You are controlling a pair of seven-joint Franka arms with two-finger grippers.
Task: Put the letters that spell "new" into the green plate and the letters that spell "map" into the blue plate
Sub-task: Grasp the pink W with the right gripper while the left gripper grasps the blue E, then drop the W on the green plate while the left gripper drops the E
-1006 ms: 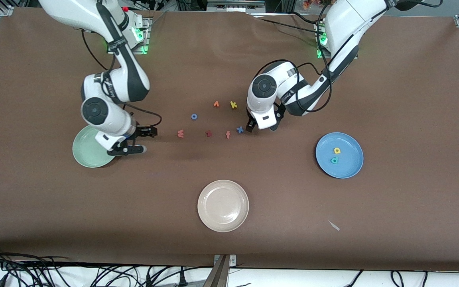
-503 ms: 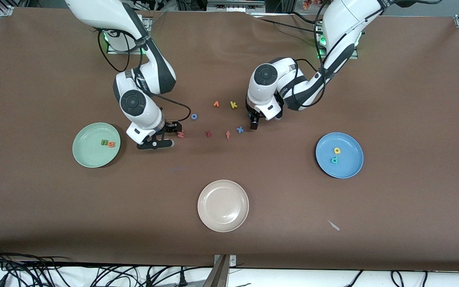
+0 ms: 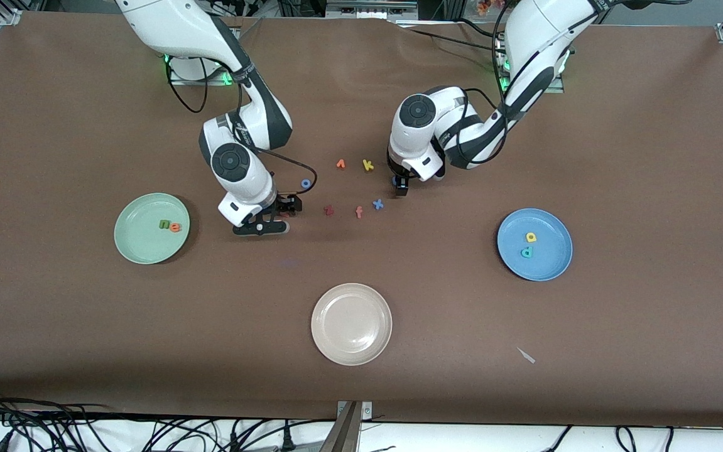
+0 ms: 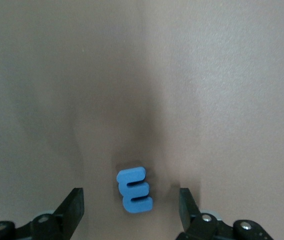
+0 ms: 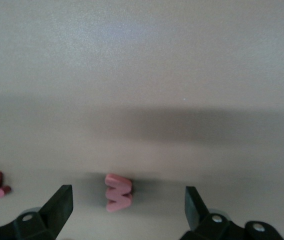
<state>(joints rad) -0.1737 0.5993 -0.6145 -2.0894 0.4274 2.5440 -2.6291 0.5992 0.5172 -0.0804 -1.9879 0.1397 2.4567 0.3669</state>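
Observation:
The salmon "w" (image 5: 118,192) lies on the table between the fingers of my open right gripper (image 5: 127,202), touching neither; from the front that gripper (image 3: 276,216) covers it. Between the spread fingers of my open left gripper (image 4: 130,205) lies the blue "m" (image 4: 134,189), also untouched. This gripper (image 3: 399,186) hangs low beside the yellow "k" (image 3: 368,165). The green plate (image 3: 138,248) holds the green "n" (image 3: 164,223) and the orange "e" (image 3: 175,227). On the blue plate (image 3: 553,263) are the yellow "a" (image 3: 531,237) and the teal "p" (image 3: 526,252).
Loose letters lie between the two grippers: a dark red "z" (image 3: 328,211), an orange "f" (image 3: 358,213), a blue "x" (image 3: 377,204), a blue "o" (image 3: 305,183) and another orange letter (image 3: 340,164). A beige plate (image 3: 352,324) sits nearer the front camera.
My right gripper has moved from over the green plate to the "w", uncovering the "n" and "e". My left gripper has shifted from beside the "x" toward the bases, to the "m".

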